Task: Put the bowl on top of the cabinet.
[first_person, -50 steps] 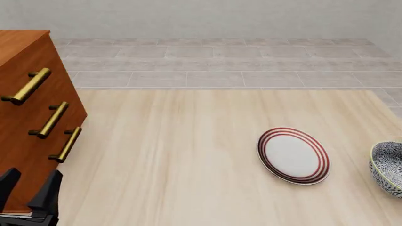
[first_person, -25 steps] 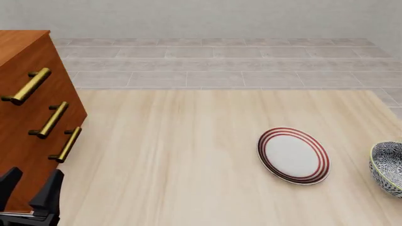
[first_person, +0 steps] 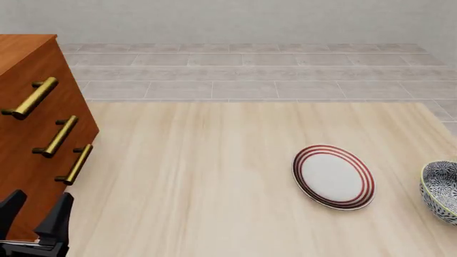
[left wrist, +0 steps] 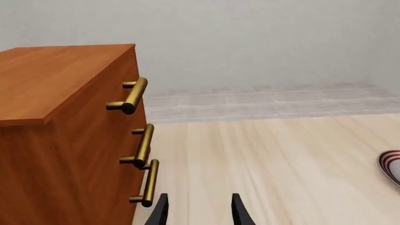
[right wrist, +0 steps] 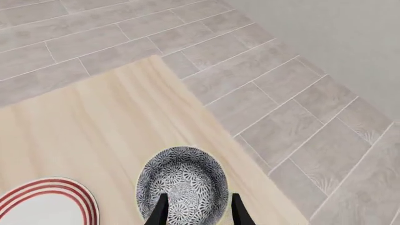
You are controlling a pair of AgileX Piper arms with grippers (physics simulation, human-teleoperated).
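Observation:
The black-and-white patterned bowl (first_person: 439, 190) sits at the table's right edge, cut off by the front view's border. The right wrist view shows most of the bowl (right wrist: 182, 182), with my right gripper (right wrist: 196, 208) open above its near rim, nothing between the fingers. The reddish-brown cabinet (first_person: 32, 128) with three brass handles stands at the far left. My left gripper (first_person: 34, 214) is open, low at the cabinet's front corner. In the left wrist view the left gripper (left wrist: 196, 211) is empty beside the cabinet (left wrist: 62, 140). The right gripper is outside the front view.
A flat white plate with red rings (first_person: 333, 176) lies just left of the bowl; its edge shows as the plate (right wrist: 44, 204) in the right wrist view. The table's right edge (right wrist: 206, 117) runs close beside the bowl, with grey tiled floor (first_person: 250, 75) beyond.
The left gripper has crept slightly right beside the cabinet. Bowl and plate have not moved.

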